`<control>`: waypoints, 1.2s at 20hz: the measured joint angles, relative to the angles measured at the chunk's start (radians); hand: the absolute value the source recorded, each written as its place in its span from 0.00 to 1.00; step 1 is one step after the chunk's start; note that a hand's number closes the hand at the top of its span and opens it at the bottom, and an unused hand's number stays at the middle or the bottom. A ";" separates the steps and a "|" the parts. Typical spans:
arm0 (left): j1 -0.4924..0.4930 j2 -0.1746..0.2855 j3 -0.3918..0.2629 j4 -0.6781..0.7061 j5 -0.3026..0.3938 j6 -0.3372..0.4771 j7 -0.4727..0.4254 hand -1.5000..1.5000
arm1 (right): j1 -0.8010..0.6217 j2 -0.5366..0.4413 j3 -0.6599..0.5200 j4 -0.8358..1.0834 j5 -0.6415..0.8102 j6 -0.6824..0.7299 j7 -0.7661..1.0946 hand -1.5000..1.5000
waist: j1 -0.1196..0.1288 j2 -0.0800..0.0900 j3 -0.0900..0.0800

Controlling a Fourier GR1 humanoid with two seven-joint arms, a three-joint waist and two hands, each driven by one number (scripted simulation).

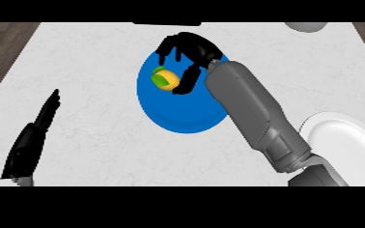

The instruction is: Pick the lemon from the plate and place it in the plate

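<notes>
Black and straight-fingered, the left robot hand (pixel 32 135) rests open near the near left corner of the white counter (pixel 85 67). At the near right edge lies a white plate (pixel 335 130), partly hidden by the grey forearm (pixel 249 106). Toward the counter's middle sits a blue plate (pixel 178 116), and the lemon (pixel 165 78) lies on its far half. The right robot hand (pixel 189 48) is curled round the lemon, fingers arching over it and thumb against its right side. A pale rounded thing (pixel 306 26) shows at the far right corner.
</notes>
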 measured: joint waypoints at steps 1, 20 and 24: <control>-0.012 0.004 0.007 0.004 0.003 -0.004 0.007 0.50 | 0.005 0.001 0.014 0.010 -0.017 -0.016 -0.005 0.00 | -0.002 0.000 0.000; 0.007 -0.020 0.016 0.009 -0.011 0.001 -0.026 0.50 | -0.031 -0.166 -0.359 0.172 -0.395 -0.019 -0.158 0.00 | -0.010 0.008 0.001; 0.010 -0.024 0.010 -0.009 -0.015 -0.003 -0.016 0.50 | -0.029 -0.251 -0.413 0.239 -0.429 0.071 -0.250 0.00 | -0.002 0.010 0.001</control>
